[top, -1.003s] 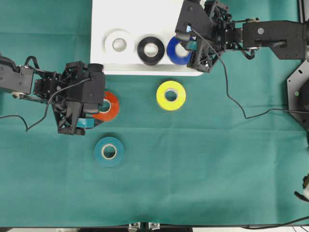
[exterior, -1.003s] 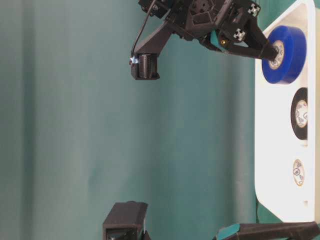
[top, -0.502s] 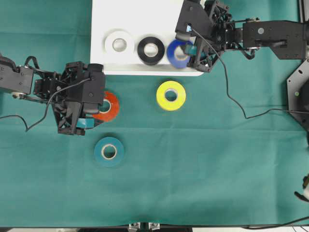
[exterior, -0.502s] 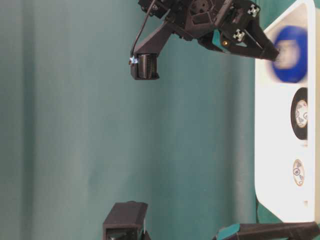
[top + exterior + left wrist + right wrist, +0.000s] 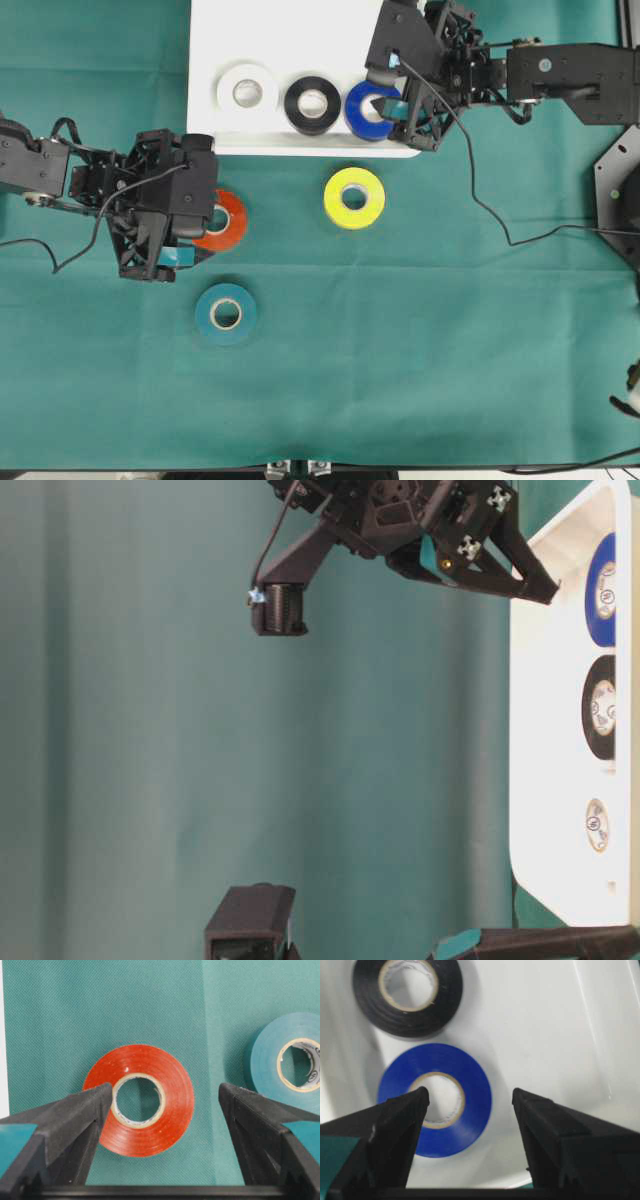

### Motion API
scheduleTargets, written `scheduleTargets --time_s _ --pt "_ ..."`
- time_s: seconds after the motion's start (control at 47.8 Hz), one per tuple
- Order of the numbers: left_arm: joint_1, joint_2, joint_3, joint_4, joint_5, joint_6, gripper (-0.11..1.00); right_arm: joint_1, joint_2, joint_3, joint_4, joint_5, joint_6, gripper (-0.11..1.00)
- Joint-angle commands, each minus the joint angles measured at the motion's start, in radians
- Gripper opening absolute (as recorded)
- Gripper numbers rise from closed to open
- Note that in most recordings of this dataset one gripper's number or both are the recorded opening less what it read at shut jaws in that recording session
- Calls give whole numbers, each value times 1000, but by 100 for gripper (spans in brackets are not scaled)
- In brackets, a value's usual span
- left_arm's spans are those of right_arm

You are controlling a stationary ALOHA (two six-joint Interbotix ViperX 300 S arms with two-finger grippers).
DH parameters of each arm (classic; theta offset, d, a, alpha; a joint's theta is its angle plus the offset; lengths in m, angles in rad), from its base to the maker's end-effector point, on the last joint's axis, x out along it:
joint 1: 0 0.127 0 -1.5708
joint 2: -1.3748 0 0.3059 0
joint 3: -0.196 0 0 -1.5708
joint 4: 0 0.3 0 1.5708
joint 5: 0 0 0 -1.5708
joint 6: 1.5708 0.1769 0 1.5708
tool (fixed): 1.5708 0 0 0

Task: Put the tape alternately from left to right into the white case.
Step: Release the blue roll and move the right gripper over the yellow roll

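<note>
Teal tape roll lies nearest on the green surface. Beyond it, the left arm reaches in from the left edge, its left pincer pointing down, spread wide and holding nothing, hanging over the red-orange tape roll. The yellow tape roll lies to the right. Farther back, the white case holds the white roll, black roll and blue roll in a row. The right arm reaches in from the right, its right pincer spread apart and empty above the blue roll.
</note>
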Motion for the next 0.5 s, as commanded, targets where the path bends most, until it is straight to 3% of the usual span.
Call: scheduleTargets --time_s 0.0,0.481 --pt "-5 -15 -11 0 -6 0 82 21 -34 -9 -3 -5 2 73" --pt "-29 -9 -9 0 -5 -2 81 206 -77 -9 3 -2 3 73"
